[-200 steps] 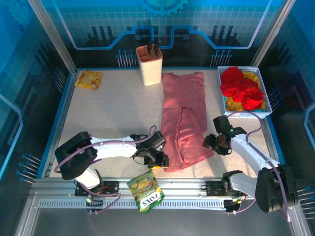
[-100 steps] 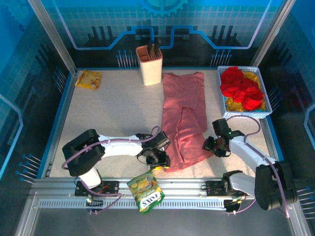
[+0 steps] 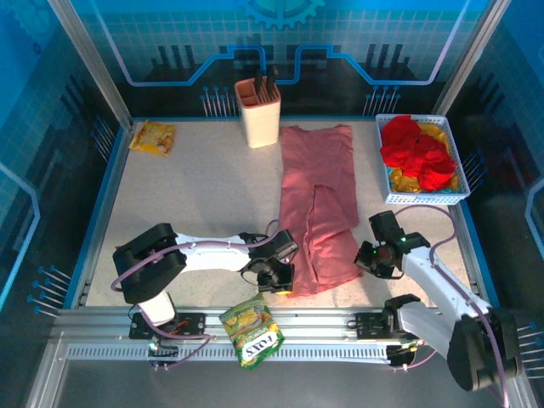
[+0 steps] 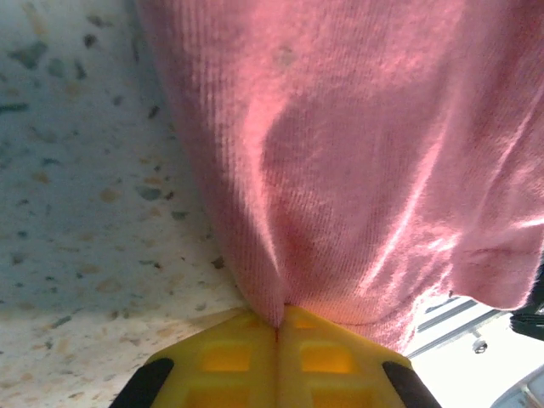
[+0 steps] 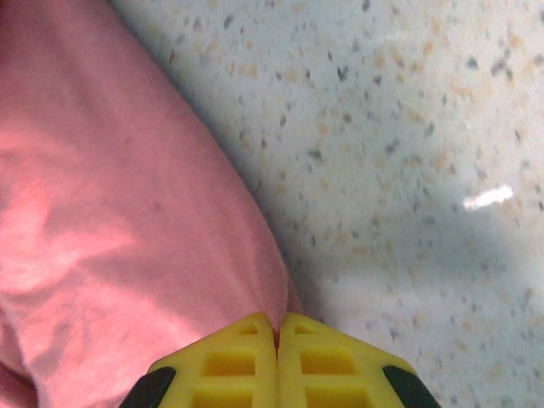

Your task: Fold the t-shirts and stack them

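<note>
A salmon-pink t-shirt [image 3: 316,195] lies lengthwise on the table, folded narrow, its hem toward the near edge. My left gripper [image 3: 284,284] is shut on the shirt's near left corner; its yellow fingers [image 4: 229,357] pinch a pleat of the pink cloth [image 4: 340,153]. At the near right corner my right gripper [image 3: 364,260] is shut on the same shirt, yellow fingers [image 5: 327,357] closed on the cloth's edge [image 5: 127,221]. Red t-shirts [image 3: 415,151] and a yellow one [image 3: 435,133] sit bunched in a white basket [image 3: 425,199] at the right.
A beige knife block [image 3: 258,110] stands at the back beside the shirt's collar end. One snack packet [image 3: 153,136] lies at the back left, another [image 3: 252,330] on the front rail. The speckled tabletop [image 3: 195,195] to the shirt's left is bare.
Both grippers have closed onto the shirt's near corners. The left gripper edged right to the hem; the right gripper shifted slightly nearer the front.
</note>
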